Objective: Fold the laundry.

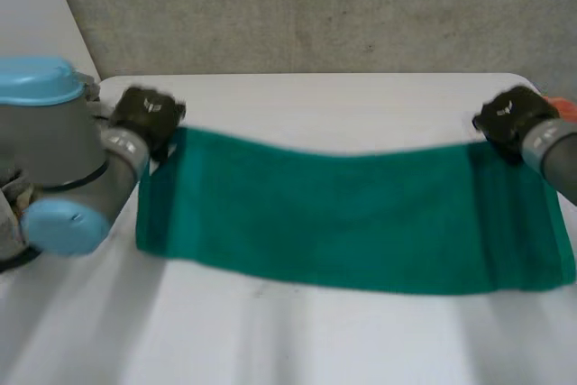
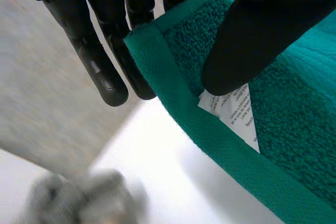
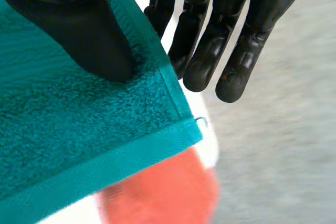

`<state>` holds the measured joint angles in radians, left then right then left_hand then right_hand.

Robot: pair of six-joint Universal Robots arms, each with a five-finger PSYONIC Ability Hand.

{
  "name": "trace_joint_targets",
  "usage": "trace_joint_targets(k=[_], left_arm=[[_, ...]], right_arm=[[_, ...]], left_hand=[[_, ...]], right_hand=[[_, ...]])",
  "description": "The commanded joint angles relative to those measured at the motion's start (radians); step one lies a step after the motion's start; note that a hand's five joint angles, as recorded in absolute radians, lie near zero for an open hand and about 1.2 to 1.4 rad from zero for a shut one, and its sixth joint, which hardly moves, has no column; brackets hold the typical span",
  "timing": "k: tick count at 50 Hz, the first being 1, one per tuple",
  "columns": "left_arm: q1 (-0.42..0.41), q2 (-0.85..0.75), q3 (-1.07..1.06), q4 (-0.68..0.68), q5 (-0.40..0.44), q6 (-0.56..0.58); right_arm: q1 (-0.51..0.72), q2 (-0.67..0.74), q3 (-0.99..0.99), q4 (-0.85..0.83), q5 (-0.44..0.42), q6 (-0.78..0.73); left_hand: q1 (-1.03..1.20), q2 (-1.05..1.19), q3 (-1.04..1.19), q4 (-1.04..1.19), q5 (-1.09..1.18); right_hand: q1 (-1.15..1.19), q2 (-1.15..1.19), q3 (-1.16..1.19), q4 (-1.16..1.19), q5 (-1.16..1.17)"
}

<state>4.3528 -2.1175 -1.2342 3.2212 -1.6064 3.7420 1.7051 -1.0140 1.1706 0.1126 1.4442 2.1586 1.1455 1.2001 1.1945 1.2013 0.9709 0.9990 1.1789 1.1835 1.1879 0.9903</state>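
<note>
Towel: I see a green towel (image 1: 352, 218) spread wide across the middle of the white tabletop (image 1: 270, 340). Its long sides run left to right, and its far edge dips a little between the two hands.
Left hand: my left hand (image 1: 149, 114) is at the towel's far left corner, close to the tabletop's far left corner. In the left wrist view the thumb (image 2: 247, 40) presses down on the terry while straight fingers (image 2: 100, 66) lie behind the hem, so it pinches that corner.
Care label: a white printed tag (image 2: 236, 111) is sewn in just inside the hem, and the thumb tip touches it.
Right hand: my right hand (image 1: 509, 119) is at the towel's far right corner, by the tabletop's right edge. In the right wrist view its thumb (image 3: 79, 30) sits on the cloth and the fingers (image 3: 210, 56) reach past the hem behind it, pinching the corner.
Orange thing: something orange (image 3: 163, 187) lies beyond that corner at the tabletop's right edge. I cannot tell what it is.
Backdrop: a grey concrete wall (image 1: 315, 6) stands behind the tabletop's far edge.
</note>
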Motion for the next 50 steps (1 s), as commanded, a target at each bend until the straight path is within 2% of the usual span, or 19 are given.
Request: trace_joint_targets(k=[1, 2, 6, 7, 15, 20, 30, 38, 42, 46, 47, 50], left_arm=[[0.001, -0.119, 0.353, 0.328, -0.006, 0.048], [0.001, -0.121, 0.381, 0.372, -0.004, 0.058], [0.008, -0.122, 0.499, 0.528, -0.021, 0.059], [0.007, -0.122, 0.51, 0.545, -0.026, 0.056], [0.01, -0.113, 0.481, 0.569, -0.047, -0.027], [0.013, -0.11, 0.314, 0.578, -0.036, -0.068], [0.013, -0.148, 0.041, 0.583, -0.03, -0.068], [0.007, -0.153, -0.166, 0.562, -0.027, -0.062], [0.002, -0.09, -0.289, 0.493, -0.029, -0.048], [0.01, 0.046, -0.418, 0.346, -0.03, 0.004], [0.011, 0.103, -0.474, 0.272, -0.033, 0.033], [0.017, 0.21, -0.565, 0.119, -0.04, 0.079]], right_arm=[[0.016, 0.057, -0.175, -0.423, 0.027, 0.015], [0.018, 0.054, -0.204, -0.556, 0.024, 0.026], [0.025, 0.031, -0.258, -0.781, 0.027, 0.087], [0.025, 0.026, -0.265, -0.791, 0.025, 0.102], [0.028, 0.025, -0.279, -0.693, 0.035, 0.204], [0.048, 0.041, -0.218, -0.646, 0.035, 0.205], [0.054, 0.152, -0.039, -0.596, 0.022, 0.205], [0.041, 0.15, 0.063, -0.415, 0.024, 0.202], [0.041, 0.075, 0.135, -0.259, 0.022, 0.191], [0.028, -0.049, 0.237, -0.05, 0.021, 0.15], [0.022, -0.07, 0.259, -0.013, 0.022, 0.136], [-0.062, -0.167, 0.378, 0.174, 0.015, 0.046]], left_hand=[[0.251, 0.196, 0.202, 0.195, 0.251], [0.251, 0.196, 0.202, 0.195, 0.251], [0.251, 0.196, 0.202, 0.195, 0.251], [0.251, 0.196, 0.202, 0.195, 0.251], [0.251, 0.196, 0.202, 0.195, 0.251], [0.251, 0.196, 0.202, 0.195, 0.251], [0.251, 0.196, 0.202, 0.195, 0.251], [0.251, 0.196, 0.202, 0.195, 0.251], [0.251, 0.196, 0.202, 0.195, 0.251], [0.251, 0.196, 0.202, 0.195, 0.251], [0.251, 0.196, 0.202, 0.195, 0.251], [0.251, 0.196, 0.202, 0.195, 0.251]], right_hand=[[0.397, 0.217, 0.213, 0.208, 0.231], [0.397, 0.217, 0.213, 0.208, 0.231], [0.397, 0.217, 0.213, 0.208, 0.231], [0.397, 0.217, 0.213, 0.208, 0.231], [0.397, 0.217, 0.213, 0.208, 0.231], [0.397, 0.217, 0.213, 0.208, 0.231], [0.397, 0.217, 0.213, 0.208, 0.231], [0.397, 0.217, 0.213, 0.208, 0.231], [0.397, 0.217, 0.213, 0.208, 0.231], [0.397, 0.217, 0.213, 0.208, 0.231], [0.397, 0.217, 0.213, 0.208, 0.231], [0.397, 0.217, 0.213, 0.208, 0.231]])
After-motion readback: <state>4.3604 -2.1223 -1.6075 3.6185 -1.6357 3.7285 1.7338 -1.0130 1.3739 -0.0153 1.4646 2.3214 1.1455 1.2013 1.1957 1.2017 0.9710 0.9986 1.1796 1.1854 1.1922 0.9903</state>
